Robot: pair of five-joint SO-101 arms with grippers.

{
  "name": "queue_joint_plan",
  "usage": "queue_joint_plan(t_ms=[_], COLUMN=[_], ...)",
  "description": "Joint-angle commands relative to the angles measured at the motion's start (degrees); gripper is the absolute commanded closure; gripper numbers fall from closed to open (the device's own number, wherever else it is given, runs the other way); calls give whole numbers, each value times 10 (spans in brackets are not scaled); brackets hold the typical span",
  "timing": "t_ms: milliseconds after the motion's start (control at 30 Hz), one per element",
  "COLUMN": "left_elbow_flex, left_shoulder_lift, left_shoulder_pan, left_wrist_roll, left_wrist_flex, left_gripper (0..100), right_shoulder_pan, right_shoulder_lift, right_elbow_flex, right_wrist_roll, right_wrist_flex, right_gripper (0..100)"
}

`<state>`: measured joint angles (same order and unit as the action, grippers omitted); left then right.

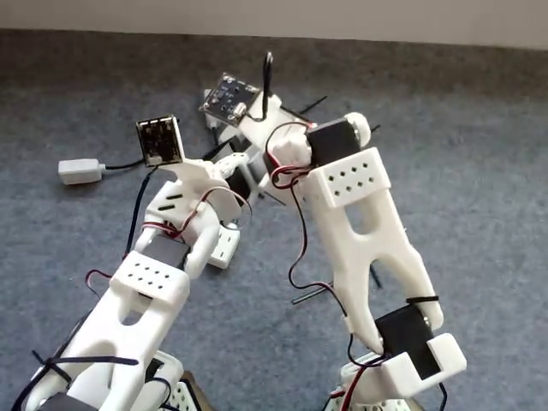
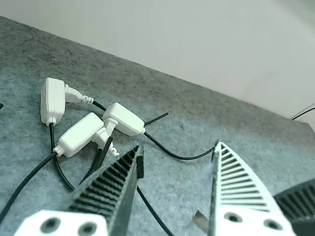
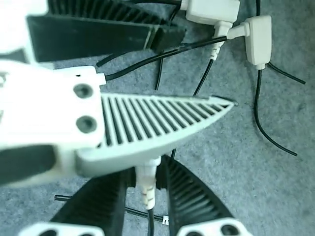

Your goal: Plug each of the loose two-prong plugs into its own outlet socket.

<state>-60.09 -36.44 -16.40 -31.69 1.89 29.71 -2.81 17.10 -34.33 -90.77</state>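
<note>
My right pincer is clamped on a plug by its cord end. My left pincer is partly open, empty, right beside it. The white connectors lie ahead of the left pincer, toward the carpet's far edge.

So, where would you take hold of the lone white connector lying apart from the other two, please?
I'd grip the white connector mid-body, across its narrow width, from above. It lies flat on the carpet, a long block with its cord leaving one end, so both long sides look free for the open left tool.
</note>
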Motion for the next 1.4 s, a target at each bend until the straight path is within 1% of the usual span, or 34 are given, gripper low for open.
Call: queue_joint_plan(t_ms=[0,100,200,433,533,667,767,833,900,1000,1067,1133,1267,1367], left_elbow_flex=[12,11,11,-5,-7,-6,-6,-6,-4,-3,-6,-8,-44,-69], left_shoulder_lift=[4,4,4,3,3,2,-1,-2,-2,-2,0,3,3,3], left_shoulder_pan=[-11,-11,-11,-9,14,69,121,178,249,341,384,410,451,489], left_wrist_roll=[0,0,0,2,0,0,4,4,3,1,0,0,1,2], left_wrist_flex=[-4,-3,-3,-4,-4,-4,-4,-4,-4,-4,-4,-2,-4,-4], left_gripper=[780,780,780,780,780,780,780,780,780,780,780,780,780,780], right_shoulder_pan=[-3,-3,-3,-4,-6,-6,-6,-6,-6,-2,15,31,64,85], right_shoulder_lift=[-12,-9,-7,-6,-6,-6,-6,-6,-5,-5,-4,2,53,106], right_elbow_flex=[94,152,185,153,150,149,149,149,147,109,72,25,4,18], right_wrist_roll=[5,4,4,4,7,11,63,100,120,118,85,61,62,84], right_wrist_flex=[-42,-78,-89,-88,-87,-88,-84,-83,-85,-80,-79,-72,-65,-64], right_gripper=[988,988,988,988,988,988,988,988,988,988,988,988,988,988])
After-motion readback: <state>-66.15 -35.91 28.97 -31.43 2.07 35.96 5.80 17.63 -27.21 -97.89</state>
